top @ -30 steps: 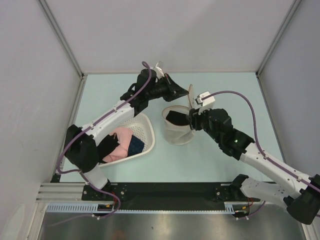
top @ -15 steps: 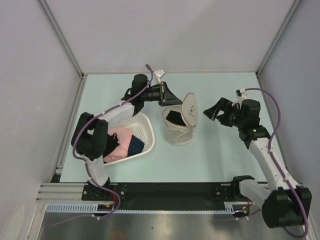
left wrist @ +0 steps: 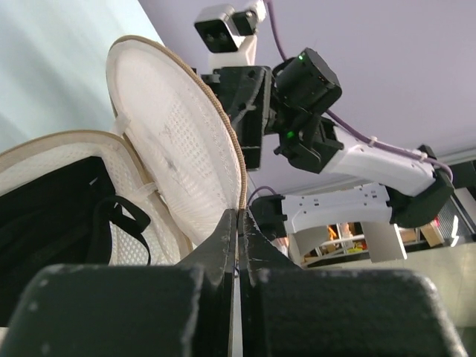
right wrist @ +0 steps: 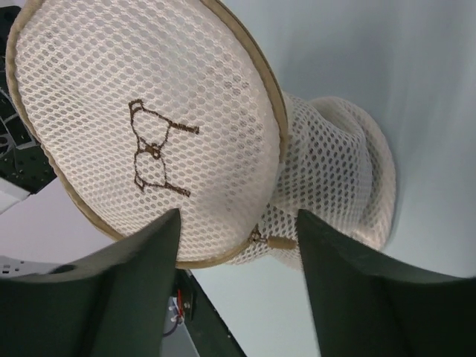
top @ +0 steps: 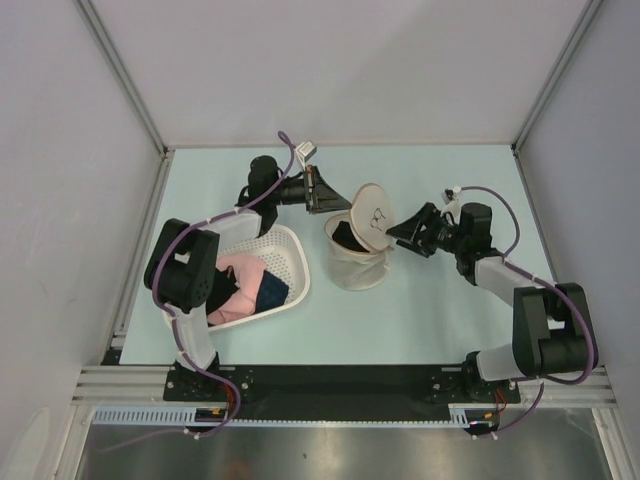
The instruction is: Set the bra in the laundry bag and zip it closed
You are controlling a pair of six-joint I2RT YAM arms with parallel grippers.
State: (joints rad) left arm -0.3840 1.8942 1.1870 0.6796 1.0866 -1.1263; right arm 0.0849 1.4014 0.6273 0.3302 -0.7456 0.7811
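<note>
**Overhead and wrist views.** We see the left claw [top: 333, 203] pressed together; in its own wrist view the two fingers meet flat along their length. The brown rim of the laundry bag [top: 356, 268] runs straight into the tips. The claw therefore appears to pinch that rim, though the pinch point lies too close to the lens for us to be certain. Just beyond those tips the bag's round lid [left wrist: 175, 141] stands upright, swung open. Below and to the left of the tips the bra [left wrist: 52, 223] lies inside the bag's lower half, with one thin strap [left wrist: 140, 230] looped over the pale mesh. From above, the bra shows as a dark patch in the bag's mouth, between the two claws.

The right claw [top: 397, 233] is spread and holds nothing. In its wrist view the fingers [right wrist: 134, 297] frame the lid's outer face, where the small dark logo [right wrist: 156, 152] sits. The lid's lower rim falls in the gap between the tips, apart from both. Beyond the lid the bag's mesh body stands on the table [top: 440, 310].

Behind the left claw, beside its own arm, a white perforated basket [top: 300, 262] holds a pink garment [top: 240, 275] and a navy cloth [top: 272, 290].
</note>
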